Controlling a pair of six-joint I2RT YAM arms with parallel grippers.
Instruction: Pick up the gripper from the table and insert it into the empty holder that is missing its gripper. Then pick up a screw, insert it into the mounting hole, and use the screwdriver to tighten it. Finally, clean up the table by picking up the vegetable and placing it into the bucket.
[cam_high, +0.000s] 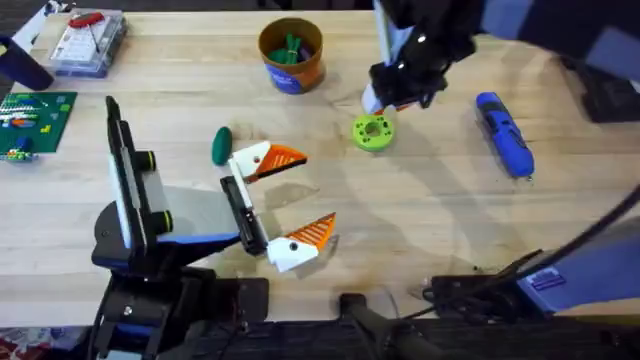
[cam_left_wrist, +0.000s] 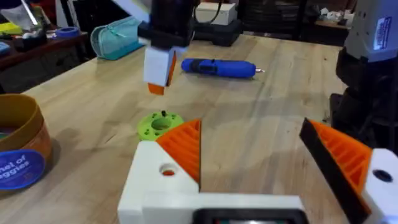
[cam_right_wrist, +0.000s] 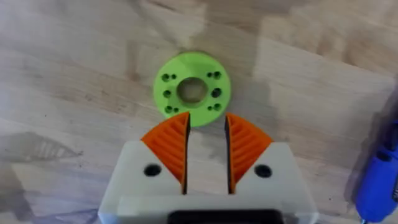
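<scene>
right gripper (cam_right_wrist: 206, 155) hangs just above bright green ring-shaped disc (cam_right_wrist: 192, 91), orange pads a small gap apart, holding nothing | tiny screw sits in disc | risk: pads bump disc, screw spills | bright blue stubby screwdriver (cam_high: 504, 134) lies beside gripper on wooden tabletop (cam_high: 420, 215)

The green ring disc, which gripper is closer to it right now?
Right. The right gripper hangs just over the green ring disc; the left gripper sits open farther back, toward the left arm's base.

A green ring-shaped disc (cam_high: 373, 131) is sitting around center-right. Clear parts box (cam_high: 88, 42) is hanging out at 10 o'clock, green board (cam_high: 33, 120) lying just below it.
</scene>
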